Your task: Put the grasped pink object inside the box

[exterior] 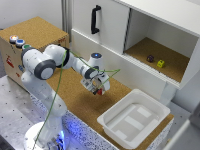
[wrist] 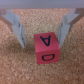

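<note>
The small pinkish-red lettered cube (wrist: pixel 46 49) is lying on the cork surface (exterior: pixel 75 102) between the gripper (exterior: pixel 99 88) fingers (wrist: pixel 16 26), which are standing apart (touching it or not, unclear), near the shallow white plastic rectangular tub (exterior: pixel 111 123) but outside it.

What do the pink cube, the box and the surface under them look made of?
Pink cube: matte, probably painted wood or plastic; black letters printed on its faces. Box: white, smooth, probably moulded plastic; rounded corners, slight sheen. Surface: cork by its speckled tan grain.
</note>
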`<state>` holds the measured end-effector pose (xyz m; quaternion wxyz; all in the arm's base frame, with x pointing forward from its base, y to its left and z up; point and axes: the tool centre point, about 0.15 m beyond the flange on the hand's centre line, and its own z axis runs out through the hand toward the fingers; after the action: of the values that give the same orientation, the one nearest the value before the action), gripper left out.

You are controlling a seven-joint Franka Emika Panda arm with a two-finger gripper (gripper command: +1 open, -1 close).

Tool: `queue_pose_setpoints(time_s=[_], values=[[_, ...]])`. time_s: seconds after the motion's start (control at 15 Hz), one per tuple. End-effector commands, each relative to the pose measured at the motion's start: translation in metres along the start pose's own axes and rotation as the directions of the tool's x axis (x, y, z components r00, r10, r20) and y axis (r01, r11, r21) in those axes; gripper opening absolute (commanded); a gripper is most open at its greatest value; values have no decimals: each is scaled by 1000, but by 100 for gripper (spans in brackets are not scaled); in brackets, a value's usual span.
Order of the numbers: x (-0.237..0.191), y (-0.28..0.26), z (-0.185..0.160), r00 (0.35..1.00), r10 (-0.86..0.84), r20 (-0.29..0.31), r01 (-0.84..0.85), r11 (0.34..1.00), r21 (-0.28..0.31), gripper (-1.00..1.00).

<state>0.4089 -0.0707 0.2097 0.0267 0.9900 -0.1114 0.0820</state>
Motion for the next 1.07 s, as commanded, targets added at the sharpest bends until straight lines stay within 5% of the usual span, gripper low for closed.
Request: queue_pose_setpoints(time_s=[0.0, 0.47, 0.67, 1.0], values=[[1, 4, -16, 1000, 29, 6, -29, 1000, -11, -100], [43, 62, -95, 993, 60, -105, -55, 997, 50, -100], [76, 84, -114, 992, -40, -121, 53, 993, 106, -100], [104, 116, -153, 959, -187, -211, 211, 973, 95, -100]])
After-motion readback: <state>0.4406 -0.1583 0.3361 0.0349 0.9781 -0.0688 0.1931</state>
